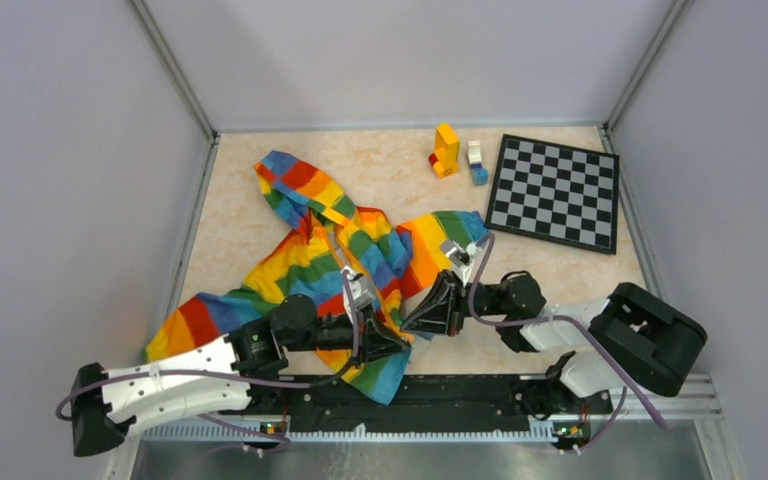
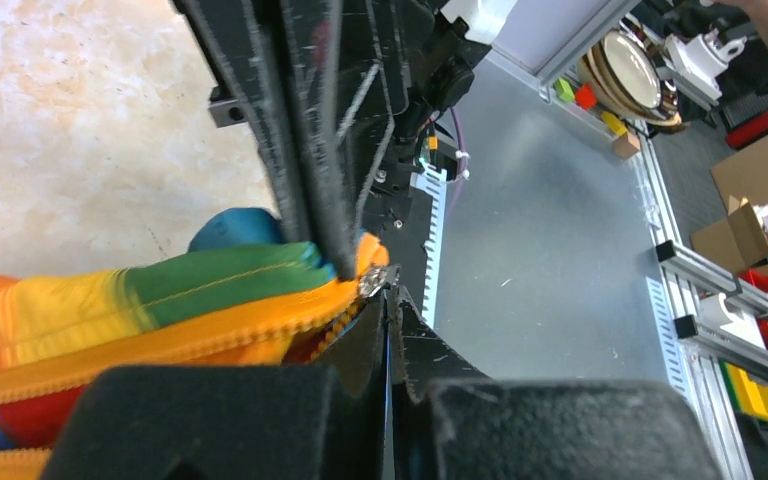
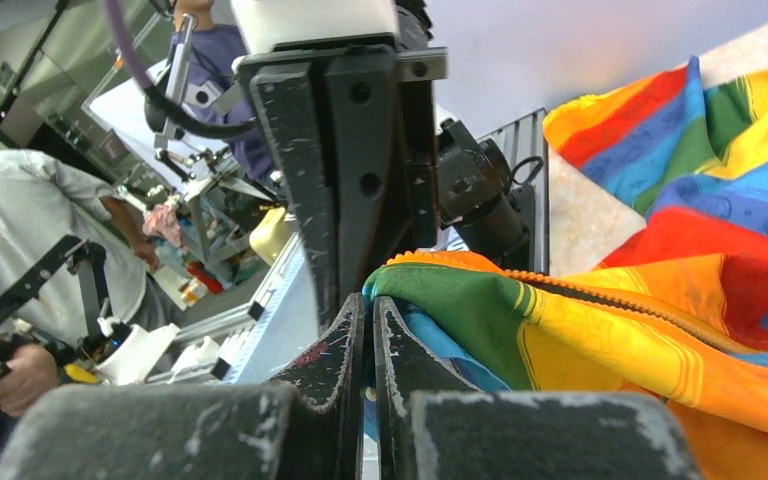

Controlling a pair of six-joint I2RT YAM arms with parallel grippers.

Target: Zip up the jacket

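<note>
The rainbow-striped jacket (image 1: 310,260) lies spread on the table, hood at the far end and hem toward the arms. My left gripper (image 1: 398,344) and right gripper (image 1: 412,322) meet tip to tip at the hem's bottom corner. In the left wrist view my left gripper (image 2: 390,296) is shut, with the metal zipper slider (image 2: 378,280) at its tips at the end of the orange zipper strip (image 2: 210,335). In the right wrist view my right gripper (image 3: 368,302) is shut on the green and blue hem of the jacket (image 3: 580,340), beside the orange zipper teeth (image 3: 610,292).
A black and white chessboard (image 1: 555,192) lies at the back right. An orange block stack (image 1: 445,150) and a small white and blue one (image 1: 476,160) stand beside it. The black rail (image 1: 460,392) runs along the near edge, just below the hem.
</note>
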